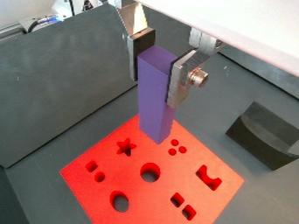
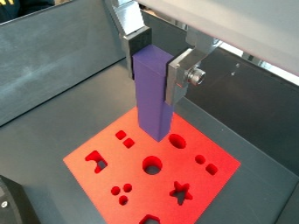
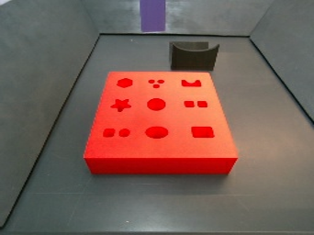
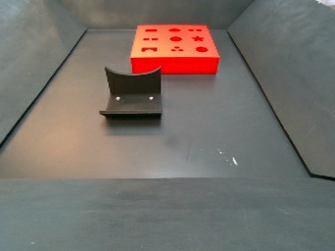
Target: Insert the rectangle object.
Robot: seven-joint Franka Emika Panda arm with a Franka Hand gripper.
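My gripper (image 1: pixel 160 70) is shut on the upper part of the purple rectangle object (image 1: pixel 156 101), which hangs upright between the silver fingers (image 1: pixel 181 83). Both wrist views show this; the other one shows the gripper (image 2: pixel 158 66) and the block (image 2: pixel 155 96). The block's lower end hangs above the red board (image 1: pixel 105 175) with shaped holes, apart from it. In a side view only the block's lower end (image 3: pixel 151 13) shows, above the far end of the red board (image 3: pixel 157 151); the gripper is out of frame there. A rectangular hole (image 3: pixel 204 132) lies at the board's near right corner.
A dark grey curved block (image 3: pixel 194 53) stands on the floor beyond the red board and shows in a wrist view (image 1: pixel 267 133) too. In a side view it (image 4: pixel 131 93) sits in front of the board (image 4: pixel 177 61). Grey sloping walls (image 3: pixel 55 110) enclose the floor.
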